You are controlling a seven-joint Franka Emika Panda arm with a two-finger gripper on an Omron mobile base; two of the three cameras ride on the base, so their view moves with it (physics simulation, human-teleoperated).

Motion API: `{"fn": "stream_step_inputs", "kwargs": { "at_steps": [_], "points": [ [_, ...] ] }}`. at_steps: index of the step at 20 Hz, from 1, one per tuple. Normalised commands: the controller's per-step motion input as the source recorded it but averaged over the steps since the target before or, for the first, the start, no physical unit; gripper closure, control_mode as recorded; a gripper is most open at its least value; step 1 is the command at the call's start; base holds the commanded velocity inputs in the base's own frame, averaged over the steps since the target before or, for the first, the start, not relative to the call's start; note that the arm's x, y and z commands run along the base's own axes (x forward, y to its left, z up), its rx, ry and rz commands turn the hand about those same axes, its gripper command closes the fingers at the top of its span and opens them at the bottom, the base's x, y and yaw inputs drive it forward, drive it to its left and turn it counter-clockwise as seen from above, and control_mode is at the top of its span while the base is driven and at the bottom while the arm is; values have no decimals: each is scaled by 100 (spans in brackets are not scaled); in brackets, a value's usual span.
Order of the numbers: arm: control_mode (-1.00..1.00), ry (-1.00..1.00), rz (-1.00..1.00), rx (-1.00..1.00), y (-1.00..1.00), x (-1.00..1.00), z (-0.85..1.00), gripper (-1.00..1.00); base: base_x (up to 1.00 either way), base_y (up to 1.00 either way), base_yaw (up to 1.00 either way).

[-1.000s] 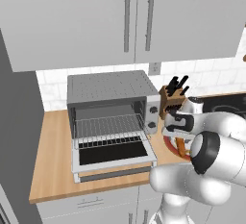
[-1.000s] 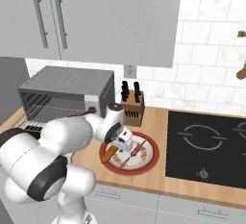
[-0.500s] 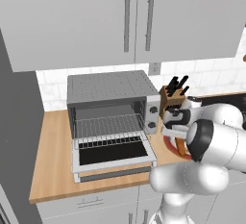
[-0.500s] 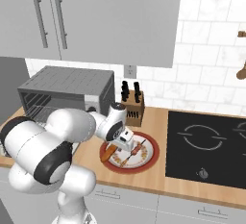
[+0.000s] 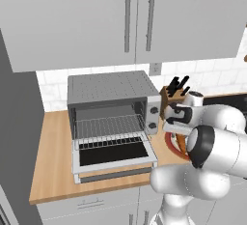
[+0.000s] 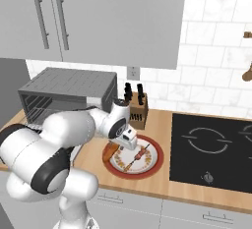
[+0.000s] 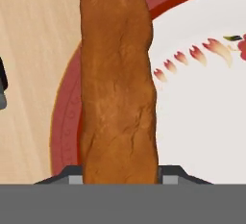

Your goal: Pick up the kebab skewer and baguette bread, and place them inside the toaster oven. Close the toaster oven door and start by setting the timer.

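Just above the red-rimmed plate (image 6: 155, 163), the baguette bread (image 7: 117, 83) runs lengthwise from six to twelve o'clock in the hand view, held straight between the gripper's (image 6: 129, 142) jaws.

Plate (image 6: 153, 163) right of toaster oven (image 5: 112, 104); baguette bread (image 7: 117, 83) just above plate, kebab skewer (image 6: 138, 157) on plate.

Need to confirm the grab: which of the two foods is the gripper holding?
The baguette bread, the thick golden-brown loaf just above the plate's left edge; the kebab skewer lies apart, mid-plate.
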Motion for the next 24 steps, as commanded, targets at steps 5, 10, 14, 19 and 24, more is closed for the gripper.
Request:
{"fn": "stream_step_inputs", "kwargs": {
  "at_steps": [5,10,14,19,24],
  "points": [
    [-100,0,-19,0,0,-18,79,100,0,0,0],
    [-100,0,-31,1,2,-58,69,100,0,0,0],
    [-100,0,-37,4,20,-76,55,100,0,0,0],
    [-100,0,-36,7,37,-85,32,100,0,0,0],
    [-100,-4,-35,5,71,-76,23,100,0,0,0]
  ]
}}
